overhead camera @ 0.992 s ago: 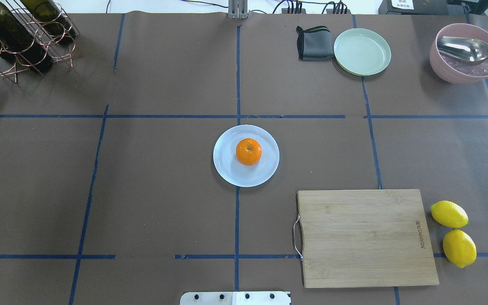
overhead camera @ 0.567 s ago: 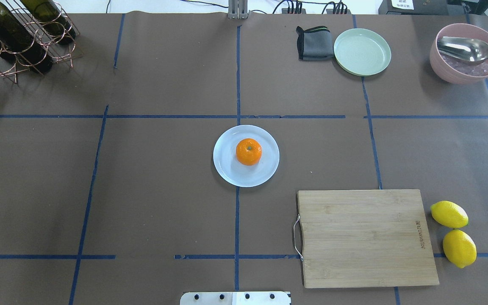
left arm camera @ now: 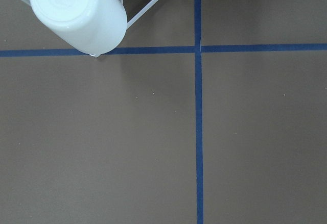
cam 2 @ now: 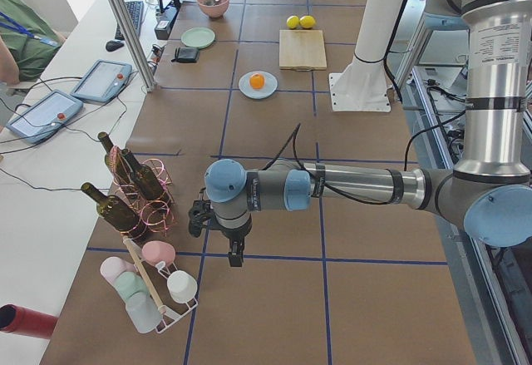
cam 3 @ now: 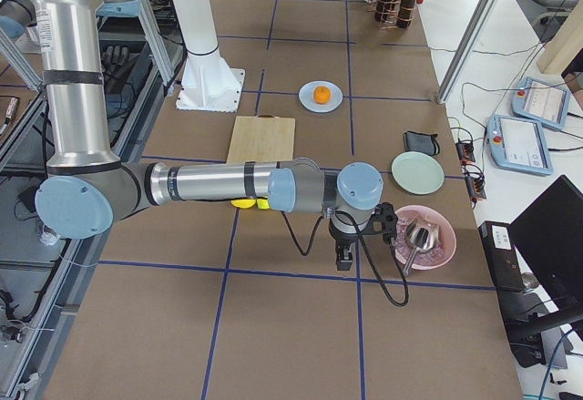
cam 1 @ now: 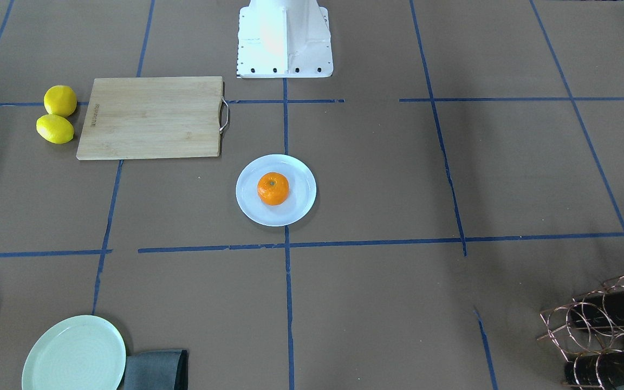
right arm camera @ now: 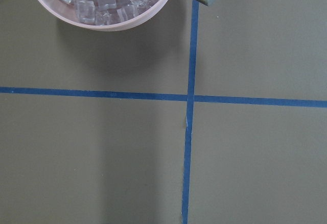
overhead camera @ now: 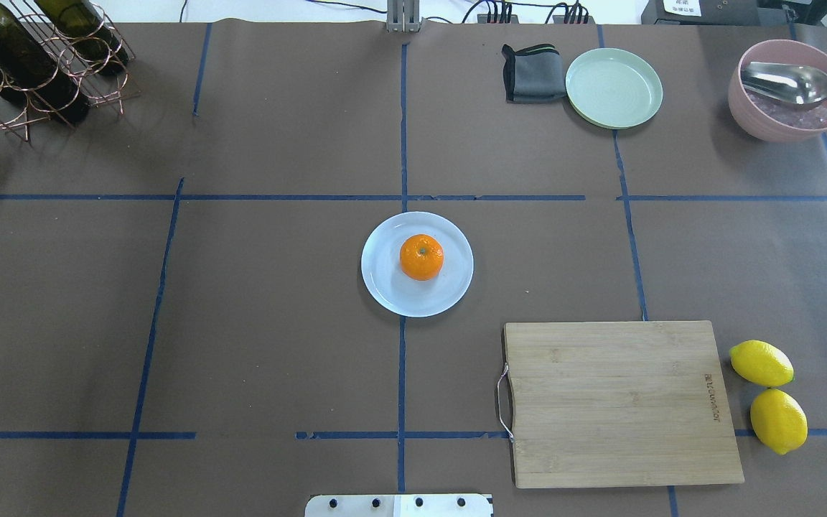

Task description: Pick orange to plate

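The orange (overhead camera: 421,257) sits stem-up on the pale bluish-white plate (overhead camera: 386,296) at the table's middle; the front-facing view shows the same orange (cam 1: 273,188) on the plate (cam 1: 250,208). Neither gripper is near it. My left gripper (cam 2: 236,257) hangs well above the table far out at the left end, beside a cup rack, seen only in the left side view. My right gripper (cam 3: 343,260) hangs at the right end next to the pink bowl, seen only in the right side view. Whether either is open or shut I cannot tell.
A bamboo cutting board (overhead camera: 622,402) lies near right, with two lemons (overhead camera: 769,395) beside it. At the back right are a light green plate (overhead camera: 614,87), a grey cloth (overhead camera: 530,73) and a pink bowl (overhead camera: 787,93) with ice and a ladle. A wine bottle rack (overhead camera: 33,57) stands back left.
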`<state>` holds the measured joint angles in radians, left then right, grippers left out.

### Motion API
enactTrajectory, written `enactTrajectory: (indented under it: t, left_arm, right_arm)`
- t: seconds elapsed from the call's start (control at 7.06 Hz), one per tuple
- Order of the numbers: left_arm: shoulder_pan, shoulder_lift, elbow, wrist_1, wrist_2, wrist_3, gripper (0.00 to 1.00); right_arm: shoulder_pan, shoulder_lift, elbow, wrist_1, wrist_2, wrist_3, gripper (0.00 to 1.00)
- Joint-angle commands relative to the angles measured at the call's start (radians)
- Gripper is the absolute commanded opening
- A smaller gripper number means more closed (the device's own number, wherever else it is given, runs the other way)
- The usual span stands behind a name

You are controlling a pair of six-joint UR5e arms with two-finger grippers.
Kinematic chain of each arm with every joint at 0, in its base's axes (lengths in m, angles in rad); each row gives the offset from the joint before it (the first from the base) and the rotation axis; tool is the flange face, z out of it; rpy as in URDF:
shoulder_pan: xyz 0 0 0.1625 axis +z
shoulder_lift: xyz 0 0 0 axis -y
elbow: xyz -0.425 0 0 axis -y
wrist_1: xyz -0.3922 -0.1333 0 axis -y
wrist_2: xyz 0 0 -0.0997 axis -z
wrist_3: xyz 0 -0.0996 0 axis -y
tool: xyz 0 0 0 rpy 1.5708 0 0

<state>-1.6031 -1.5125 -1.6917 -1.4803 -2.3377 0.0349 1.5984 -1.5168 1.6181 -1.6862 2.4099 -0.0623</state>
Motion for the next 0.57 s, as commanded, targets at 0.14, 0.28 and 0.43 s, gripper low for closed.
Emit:
enactTrajectory:
  t: [0.14, 0.28, 0.43]
  left_arm:
    - [-0.009, 0.0, 0.001, 0.0, -0.002, -0.009, 1.0]
    - [-0.011, 0.0, 0.001, 0.0, -0.003, -0.009, 1.0]
    - [-0.009, 0.0, 0.001, 0.0, -0.005, -0.009, 1.0]
  right_arm:
    - [0.0, 0.0, 0.003, 0.0, 0.0, -0.001, 1.0]
    - [0.0, 0.0, 0.003, 0.0, 0.0, 0.001, 1.0]
    - [0.0, 0.0, 0.003, 0.0, 0.0, -0.001, 1.0]
